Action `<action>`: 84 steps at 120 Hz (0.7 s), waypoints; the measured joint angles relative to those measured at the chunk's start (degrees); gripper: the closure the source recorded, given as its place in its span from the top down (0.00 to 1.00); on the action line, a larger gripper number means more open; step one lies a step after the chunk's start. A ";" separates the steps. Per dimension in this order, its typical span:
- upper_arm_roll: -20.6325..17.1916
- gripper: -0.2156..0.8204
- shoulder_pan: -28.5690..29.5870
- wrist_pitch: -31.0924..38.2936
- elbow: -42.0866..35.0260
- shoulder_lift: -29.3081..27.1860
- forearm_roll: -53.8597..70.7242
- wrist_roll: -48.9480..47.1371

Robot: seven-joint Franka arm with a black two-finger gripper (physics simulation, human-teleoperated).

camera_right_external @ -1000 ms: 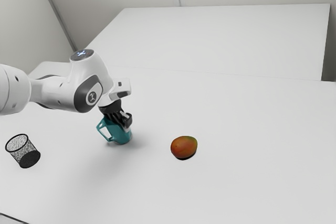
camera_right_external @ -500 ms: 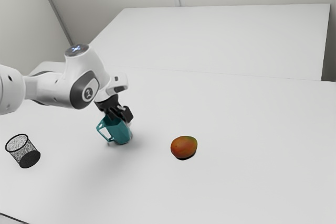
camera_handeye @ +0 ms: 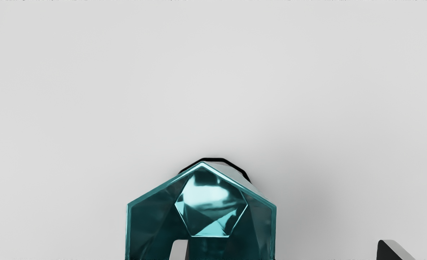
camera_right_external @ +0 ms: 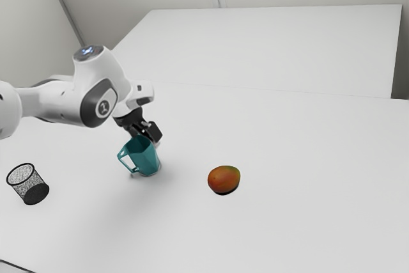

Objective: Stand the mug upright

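Observation:
In the exterior view my gripper (camera_right_external: 153, 137) is at the rim of the teal mug (camera_right_external: 144, 158), on the side away from its handle. The mug stands on its base on the table, mouth up, with its handle toward the exterior view's left. Looking down in the wrist view, I see into the hexagonal mouth of the mug (camera_handeye: 213, 202). My gripper (camera_handeye: 282, 249) is open there, its two fingertips wide apart: one overlaps the mug's mouth, the other is outside the wall. The mug's lower wall is partly hidden in that view.
A black mesh cup (camera_right_external: 29, 185) is on the table (camera_right_external: 307, 209) at the exterior view's left. A red-orange mango (camera_right_external: 224, 179) lies toward the exterior view's right from the mug, with a gap between them.
My hand has risen and drawn back toward the exterior view's left, uncovering more of the mug's rim. The mug, mango and mesh cup have stayed where they were.

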 joint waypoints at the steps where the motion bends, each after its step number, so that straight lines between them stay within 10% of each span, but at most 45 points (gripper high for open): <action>1: 0.00 0.75 0.00 -0.07 0.00 -0.07 -0.02 0.00; 84: 0.62 0.77 0.24 -26.58 23.32 2.59 -2.29 -1.17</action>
